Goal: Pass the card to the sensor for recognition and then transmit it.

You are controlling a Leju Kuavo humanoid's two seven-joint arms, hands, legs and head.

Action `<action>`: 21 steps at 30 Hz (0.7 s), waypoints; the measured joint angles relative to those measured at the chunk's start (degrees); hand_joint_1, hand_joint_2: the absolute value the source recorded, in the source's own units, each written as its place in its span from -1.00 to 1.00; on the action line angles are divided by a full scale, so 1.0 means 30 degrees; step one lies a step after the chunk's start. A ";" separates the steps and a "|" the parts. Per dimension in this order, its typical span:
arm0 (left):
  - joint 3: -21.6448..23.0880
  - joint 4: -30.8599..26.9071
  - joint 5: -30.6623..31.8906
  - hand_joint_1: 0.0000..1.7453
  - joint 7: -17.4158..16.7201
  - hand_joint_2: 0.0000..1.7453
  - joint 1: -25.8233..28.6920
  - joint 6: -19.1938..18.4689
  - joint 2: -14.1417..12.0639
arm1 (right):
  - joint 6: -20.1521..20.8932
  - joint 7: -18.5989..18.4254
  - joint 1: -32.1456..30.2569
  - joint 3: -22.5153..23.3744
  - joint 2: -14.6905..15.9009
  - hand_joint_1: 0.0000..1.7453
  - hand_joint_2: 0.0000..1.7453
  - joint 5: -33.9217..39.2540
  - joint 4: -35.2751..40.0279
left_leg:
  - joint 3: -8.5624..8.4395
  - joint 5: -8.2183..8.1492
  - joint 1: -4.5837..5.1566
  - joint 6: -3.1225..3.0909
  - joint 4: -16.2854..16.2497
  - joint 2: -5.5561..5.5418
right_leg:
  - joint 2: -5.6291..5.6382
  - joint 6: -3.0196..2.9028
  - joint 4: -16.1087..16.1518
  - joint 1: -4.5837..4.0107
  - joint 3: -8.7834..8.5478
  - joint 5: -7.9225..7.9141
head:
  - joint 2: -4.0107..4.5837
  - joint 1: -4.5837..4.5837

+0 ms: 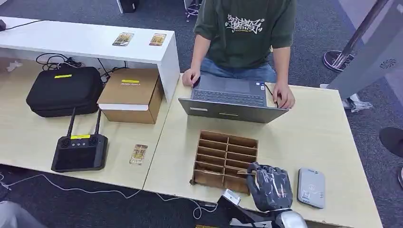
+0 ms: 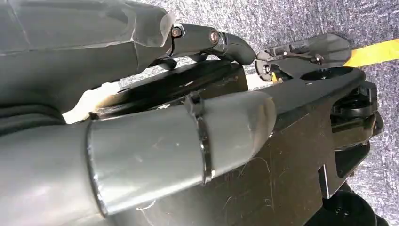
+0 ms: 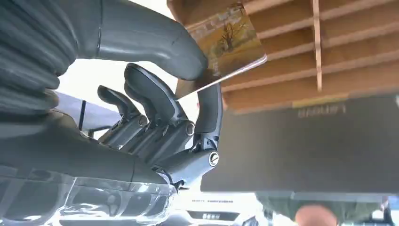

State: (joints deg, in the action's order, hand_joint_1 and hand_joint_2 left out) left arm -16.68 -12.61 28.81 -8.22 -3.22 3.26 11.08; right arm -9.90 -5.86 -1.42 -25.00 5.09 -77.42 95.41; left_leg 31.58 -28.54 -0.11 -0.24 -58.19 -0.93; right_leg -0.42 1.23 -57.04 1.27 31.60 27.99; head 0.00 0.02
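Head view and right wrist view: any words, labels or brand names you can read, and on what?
None reads clearly.
Person's shirt: white stylised print, illegible.
Yellow labels on black case, cardboard box and controller: too small.
Card reader: small print, blurred.
Laptop lid logo: mirrored, blurred.

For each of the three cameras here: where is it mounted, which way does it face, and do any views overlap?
Head view: high on the body, looking forward and down at the table; the right hand is by the slotted wooden box.
Left wrist view: behind the left hand, facing grey carpet.
Right wrist view: behind the right hand, which pinches a card, facing the box and laptop.
Shared: head and right wrist views both show box, laptop, right hand.
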 joint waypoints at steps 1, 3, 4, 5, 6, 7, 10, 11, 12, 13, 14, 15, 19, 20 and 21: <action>0.0000 0.0000 -0.0007 -1.00 0.0007 -1.00 0.0001 0.0000 0.0000 | -0.0058 0.0014 -0.0056 0.0117 0.0000 1.00 1.00 -0.0007 0.0204 | 0.0000 0.0000 0.0000 0.0000 0.0000 0.0000 | 0.0000 0.0000 0.0000 0.0000 0.0000 0.0000 | 0.0000 0.0000; 0.0000 0.0000 -0.0007 -1.00 0.0022 -1.00 0.0003 0.0000 0.0000 | -0.0167 0.0015 -0.0167 0.0327 0.0001 1.00 1.00 -0.0057 0.0624 | -0.0002 0.0000 0.0000 0.0000 0.0000 0.0000 | 0.0000 0.0000 0.0000 0.0000 0.0000 -0.0001 | 0.0000 0.0000; 0.0000 0.0000 -0.0029 -1.00 0.0022 -1.00 0.0003 0.0000 -0.0007 | -0.0233 0.0036 -0.0258 0.0415 0.0007 1.00 1.00 -0.0065 0.0831 | -0.0002 0.0000 0.0000 0.0000 0.0000 0.0000 | 0.0000 0.0000 0.0000 0.0000 -0.0001 -0.0001 | 0.0000 0.0000; 0.0000 0.0000 -0.0066 -1.00 0.0022 -1.00 0.0005 0.0000 -0.0007 | -0.0306 0.0066 -0.0342 0.0517 0.0000 1.00 1.00 -0.0124 0.0998 | -0.0001 0.0000 0.0000 0.0000 0.0000 0.0000 | 0.0000 0.0000 0.0000 0.0000 -0.0001 -0.0001 | 0.0000 0.0000; 0.0000 0.0000 -0.0088 -1.00 0.0022 -1.00 0.0006 0.0007 -0.0007 | -0.0364 0.0109 -0.0392 0.0605 0.0000 1.00 1.00 -0.0153 0.1136 | -0.0001 0.0000 0.0000 0.0000 0.0000 0.0000 | 0.0000 0.0000 0.0000 0.0000 -0.0001 -0.0001 | 0.0000 0.0000; 0.0000 0.0000 -0.0124 -1.00 0.0029 -1.00 0.0006 0.0022 -0.0007 | -0.0422 0.0182 -0.0428 0.0670 0.0000 1.00 1.00 -0.0189 0.1238 | -0.0001 0.0000 0.0000 0.0000 0.0000 0.0001 | 0.0001 0.0000 0.0000 0.0000 -0.0001 -0.0001 | 0.0000 0.0000; -0.0029 0.0000 -0.0153 -1.00 0.0029 -1.00 0.0007 0.0051 -0.0007 | -0.0553 0.0291 -0.0528 0.0830 0.0000 1.00 1.00 -0.0240 0.1492 | 0.0000 0.0000 0.0000 0.0000 0.0000 0.0002 | 0.0001 0.0000 0.0000 0.0000 -0.0001 0.0000 | 0.0000 0.0000; -0.0029 0.0000 -0.0153 -1.00 0.0022 -1.00 0.0007 0.0051 -0.0007 | -0.0561 0.0306 -0.0533 0.0838 0.0000 1.00 1.00 -0.0240 0.1500 | 0.0000 0.0000 -0.0001 0.0000 0.0000 0.0002 | 0.0001 0.0000 0.0000 -0.0001 -0.0001 0.0000 | 0.0000 0.0000; -0.0029 0.0000 -0.0153 -1.00 0.0022 -1.00 0.0007 0.0051 -0.0007 | -0.0561 0.0306 -0.0533 0.0838 0.0000 1.00 1.00 -0.0240 0.1500 | 0.0000 0.0000 -0.0001 0.0000 0.0000 0.0002 | 0.0001 0.0000 0.0000 -0.0001 -0.0001 0.0000 | 0.0000 0.0000; -0.0029 0.0000 -0.0153 -1.00 0.0022 -1.00 0.0007 0.0051 -0.0007 | -0.0561 0.0306 -0.0533 0.0838 0.0000 1.00 1.00 -0.0240 0.1500 | 0.0000 0.0000 -0.0001 0.0000 0.0000 0.0002 | 0.0001 0.0000 0.0000 -0.0001 -0.0001 0.0000 | 0.0000 0.0000; -0.0029 0.0000 -0.0153 -1.00 0.0022 -1.00 0.0008 0.0051 -0.0007 | -0.0561 0.0313 -0.0536 0.0845 0.0000 1.00 1.00 -0.0247 0.1515 | 0.0000 0.0000 -0.0001 0.0000 0.0000 0.0002 | 0.0001 0.0000 0.0000 -0.0001 -0.0001 0.0000 | 0.0000 0.0000; -0.0037 0.0000 -0.0153 -1.00 0.0029 -1.00 0.0008 0.0051 -0.0007 | -0.0561 0.0321 -0.0539 0.0860 0.0000 1.00 1.00 -0.0247 0.1522 | 0.0000 0.0000 0.0000 0.0000 0.0000 0.0001 | 0.0001 -0.0001 0.0000 0.0000 -0.0001 0.0000 | 0.0000 0.0000; -0.0036 0.0000 -0.0051 -1.00 0.0022 -1.00 0.0008 0.0058 -0.0007 | -0.0685 0.0372 -0.0624 0.1274 0.0000 1.00 1.00 -0.0414 0.2132 | -0.0002 0.0000 0.0000 0.0000 0.0000 0.0002 | 0.0001 0.0000 0.0000 0.0000 -0.0001 0.0000 | 0.0000 0.0000; -0.0036 0.0000 -0.0014 -1.00 0.0000 -1.00 0.0007 0.0066 0.0000 | -0.0721 0.0372 -0.0679 0.1370 0.0000 1.00 1.00 -0.0466 0.2302 | -0.0002 0.0001 0.0000 0.0001 0.0000 0.0002 | 0.0001 0.0000 0.0000 0.0000 -0.0001 0.0000 | 0.0000 0.0000; -0.0036 0.0000 0.0007 -1.00 0.0000 -1.00 0.0006 0.0065 0.0000 | -0.0786 0.0342 -0.0754 0.1514 0.0000 1.00 1.00 -0.0589 0.2526 | -0.0002 0.0001 0.0000 0.0001 0.0000 0.0002 | 0.0001 0.0000 0.0000 0.0000 -0.0001 0.0000 | 0.0000 0.0000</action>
State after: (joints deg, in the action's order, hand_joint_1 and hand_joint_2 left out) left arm -16.79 -12.61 28.83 -8.22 -3.20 3.45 11.08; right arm -12.26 -4.83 -3.68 -20.46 5.09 -79.18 102.98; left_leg 31.57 -28.54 -0.11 -0.23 -58.19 -0.93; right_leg -0.42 1.23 -57.05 1.27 31.60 27.99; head 0.00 0.02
